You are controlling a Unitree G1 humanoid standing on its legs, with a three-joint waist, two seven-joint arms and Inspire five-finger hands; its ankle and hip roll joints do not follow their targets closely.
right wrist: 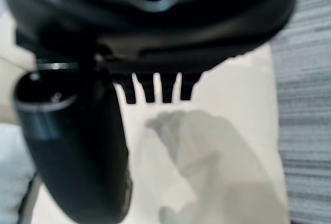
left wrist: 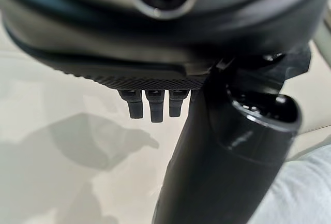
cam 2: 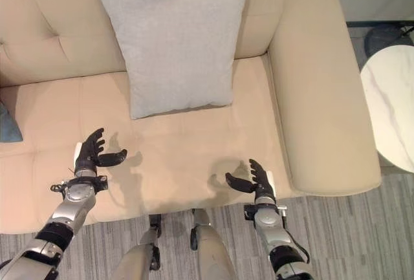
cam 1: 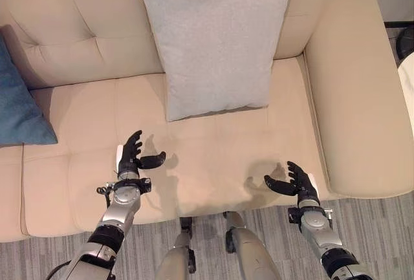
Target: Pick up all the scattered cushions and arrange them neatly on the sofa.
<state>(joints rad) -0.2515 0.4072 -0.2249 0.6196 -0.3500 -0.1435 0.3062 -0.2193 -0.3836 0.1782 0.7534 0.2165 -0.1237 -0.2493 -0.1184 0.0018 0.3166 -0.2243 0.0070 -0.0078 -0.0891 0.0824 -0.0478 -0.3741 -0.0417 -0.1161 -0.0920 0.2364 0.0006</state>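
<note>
**Cushions on the sofa, both hands free**

Cushions sit in two spots on the beige sofa [cam 1: 213,163]. A large grey cushion [cam 1: 217,37] stands upright against the backrest, its lower edge resting on the seat, near the sofa's right armrest [cam 1: 352,99]. It leans squarely and looks deliberately placed rather than dropped. A blue cushion [cam 1: 19,105] shows at the far left of the seat, partly cut off by the view's edge, also propped against the backrest.

The left hand [cam 1: 132,154] hovers over the front of the seat, fingers straight and spread, thumb out to the side, holding nothing. The right hand [cam 1: 294,182] is poised likewise near the seat's front right corner, beside the armrest, fingers extended and apart, also empty. Their palms face one another across the gap, well short of the grey cushion. This reads as either a release posture or readiness to take a cushion by both sides; I cannot say which.

The seat is smooth, soft upholstery with stitched seams and a tufted back, and it carries soft shadows under both hands. Grey striped flooring [cam 1: 375,222] runs along the sofa's front. A round white marble-look tabletop [cam 2: 391,108] stands just past the right armrest.

No cushion lies on the visible floor, so the task seems far along.
</note>
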